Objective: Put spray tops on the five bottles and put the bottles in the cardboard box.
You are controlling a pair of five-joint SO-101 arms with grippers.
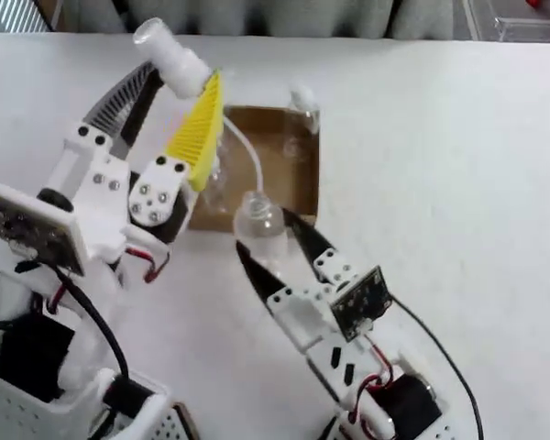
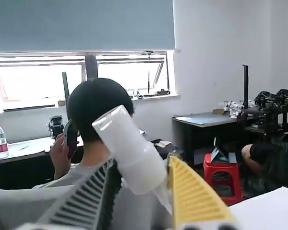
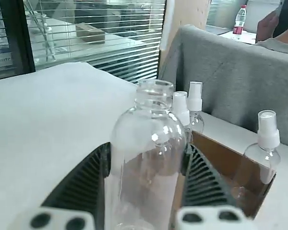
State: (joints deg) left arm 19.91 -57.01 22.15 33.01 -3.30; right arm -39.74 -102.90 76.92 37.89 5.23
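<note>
Three capped bottles in cardboard box; right gripper pinching open bottle, left gripper pinching spray top, unjoined.

An office-like lab here: a dark desk at right, a red stool under it, a roller blind over windows upper left, a white wall upper right

My left gripper with spray top overhangs the cardboard box's left half, my right gripper's bottle blocks its near edge, capped bottles crowd its far side; table to its right free.
</note>
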